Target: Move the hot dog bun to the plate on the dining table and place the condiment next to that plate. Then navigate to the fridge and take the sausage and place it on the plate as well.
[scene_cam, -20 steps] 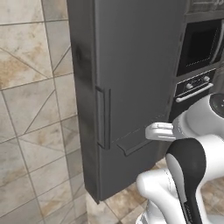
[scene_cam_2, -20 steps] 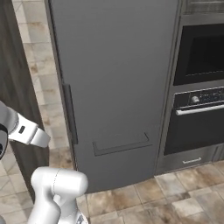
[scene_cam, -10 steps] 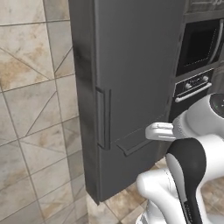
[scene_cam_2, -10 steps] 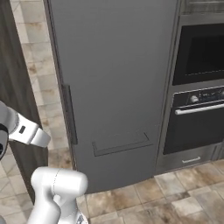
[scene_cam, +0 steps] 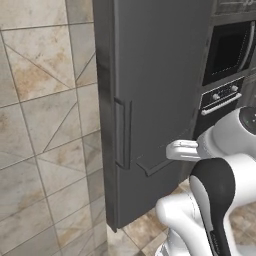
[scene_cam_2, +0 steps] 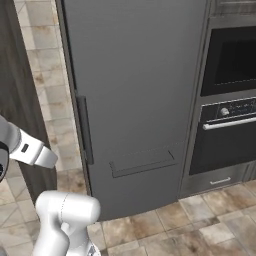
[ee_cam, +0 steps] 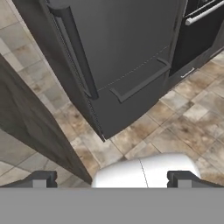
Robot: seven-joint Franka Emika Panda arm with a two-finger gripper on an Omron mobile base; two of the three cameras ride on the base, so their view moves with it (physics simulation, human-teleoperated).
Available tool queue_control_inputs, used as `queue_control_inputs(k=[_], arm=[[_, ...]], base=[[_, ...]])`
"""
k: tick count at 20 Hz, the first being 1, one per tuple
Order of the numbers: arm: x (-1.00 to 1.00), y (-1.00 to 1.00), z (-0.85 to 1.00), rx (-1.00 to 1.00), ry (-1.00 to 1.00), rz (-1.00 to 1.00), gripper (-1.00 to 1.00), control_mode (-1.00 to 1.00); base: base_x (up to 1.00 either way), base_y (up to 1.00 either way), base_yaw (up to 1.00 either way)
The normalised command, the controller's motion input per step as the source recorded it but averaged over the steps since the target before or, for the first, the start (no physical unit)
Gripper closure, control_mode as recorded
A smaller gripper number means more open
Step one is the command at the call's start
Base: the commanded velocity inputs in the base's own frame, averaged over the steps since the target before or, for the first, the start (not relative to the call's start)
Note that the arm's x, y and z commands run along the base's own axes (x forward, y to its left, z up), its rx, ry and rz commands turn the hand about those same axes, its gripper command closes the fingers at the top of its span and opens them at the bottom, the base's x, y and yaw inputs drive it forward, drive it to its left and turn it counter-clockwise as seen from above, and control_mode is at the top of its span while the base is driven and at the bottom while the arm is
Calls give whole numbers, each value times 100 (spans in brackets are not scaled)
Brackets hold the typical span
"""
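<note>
While the fridge [scene_cam_2: 135,100] stands shut ahead of the base, its vertical handle [scene_cam_2: 85,130] at the left edge, the right base view adds the black wall oven [scene_cam_2: 227,107] beside it; the hand view shows the gripper [ee_cam: 111,178] spread wide, empty, above tiled floor [ee_cam: 183,127].

One fridge [scene_cam_2: 135,100] (door shut), one wall oven [scene_cam_2: 230,100], two fridge handles [scene_cam_2: 85,130].
</note>
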Motion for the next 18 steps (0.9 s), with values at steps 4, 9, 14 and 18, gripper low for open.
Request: queue_control_inputs(k=[4, 9, 14, 18], arm=[[12, 0, -3, 0, 1, 0, -100, -100], [86, -17, -14, 7, 2, 17, -100, -100], [71, -30, -22, 11, -4, 39, -100, -100], [26, 0, -42, 0, -14, 44, -100, -100]], base=[[12, 2, 0], [0, 0, 0], [0, 0, 0], [0, 0, 0]])
